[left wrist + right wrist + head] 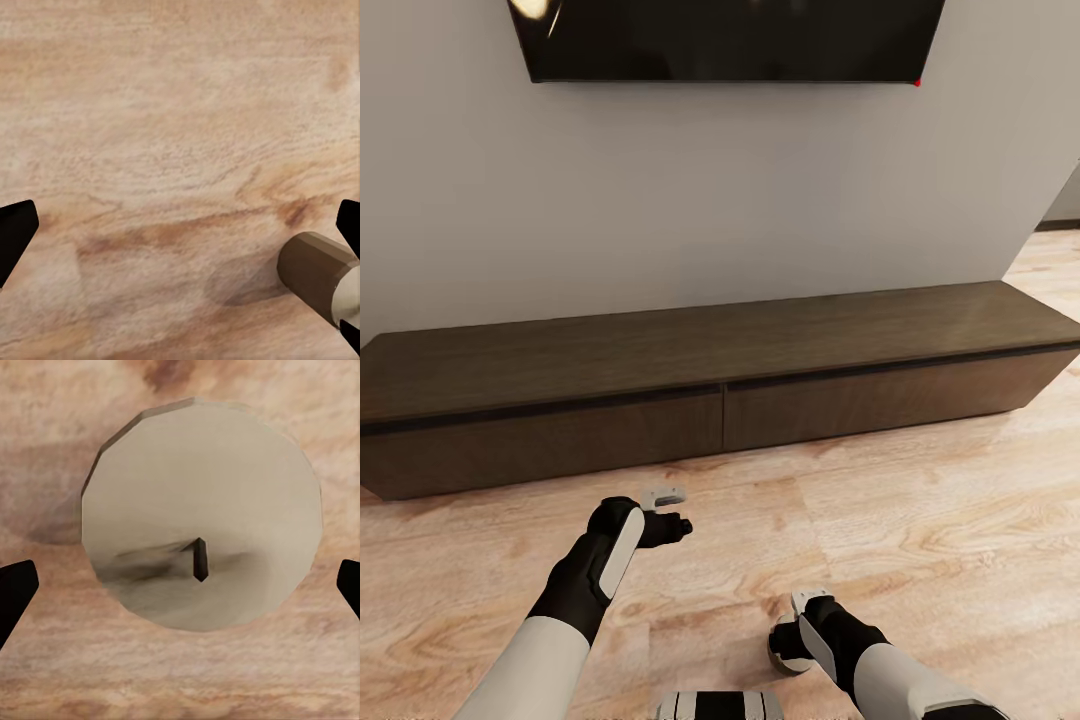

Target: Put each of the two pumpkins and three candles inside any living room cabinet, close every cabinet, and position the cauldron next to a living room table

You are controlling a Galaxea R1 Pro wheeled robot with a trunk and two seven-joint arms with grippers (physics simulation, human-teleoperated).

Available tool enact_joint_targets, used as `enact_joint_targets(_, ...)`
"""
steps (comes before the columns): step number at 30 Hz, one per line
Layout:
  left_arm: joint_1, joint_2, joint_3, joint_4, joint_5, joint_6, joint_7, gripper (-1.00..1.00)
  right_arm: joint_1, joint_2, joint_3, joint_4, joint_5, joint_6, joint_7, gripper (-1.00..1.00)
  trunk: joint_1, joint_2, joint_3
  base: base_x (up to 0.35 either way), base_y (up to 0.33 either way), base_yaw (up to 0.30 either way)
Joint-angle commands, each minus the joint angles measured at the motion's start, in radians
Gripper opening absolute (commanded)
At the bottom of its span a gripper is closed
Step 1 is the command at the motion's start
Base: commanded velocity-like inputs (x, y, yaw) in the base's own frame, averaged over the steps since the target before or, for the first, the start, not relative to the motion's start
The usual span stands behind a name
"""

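Now the right gripper (180,585) hangs over a candle (201,514), jaws spread wide with the pale top and wick between them, fingertips clear of its rim; the left gripper (180,225) gapes just as wide over bare wooden floor (920,520), touching nothing; ahead, the cabinet (720,400) sits shut, with open floor between it and both arms.

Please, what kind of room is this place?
Probably a living room: a long, low dark-brown wooden TV unit stands against a plain grey wall, a flat black screen hangs above it, and the floor is pale wood planks.
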Motion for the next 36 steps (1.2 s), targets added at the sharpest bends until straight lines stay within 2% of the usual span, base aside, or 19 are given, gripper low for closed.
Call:
enact_joint_targets(1, 0.0, 0.0, -0.001, -0.001, 0.011, 0.003, 0.01, 1.0, 0.0, 0.0, 0.006, -0.002, -0.001, 0.007, -0.003, 1.0, 0.0, -0.001, -0.005, 0.0, 0.0, 0.0)
enact_joint_targets(7, 0.0, 0.0, -0.001, -0.001, 0.011, 0.003, 0.01, 1.0, 0.0, 0.0, 0.006, -0.002, -0.001, 0.007, -0.003, 1.0, 0.003, -0.002, -0.028, 0.0, 0.0, 0.0)
enact_joint_targets(23, 0.0, 0.0, -0.001, -0.001, 0.011, 0.003, 0.01, 1.0, 0.0, 0.0, 0.006, -0.002, -0.001, 0.007, -0.003, 1.0, 0.003, -0.002, -0.028, 0.0, 0.0, 0.0)
enact_joint_targets(36, 0.0, 0.0, -0.001, -0.001, 0.011, 0.003, 0.01, 1.0, 0.0, 0.001, 0.007, -0.002, -0.001, 0.006, -0.003, 1.0, 0.009, -0.005, -0.078, 0.0, 0.0, 0.0)
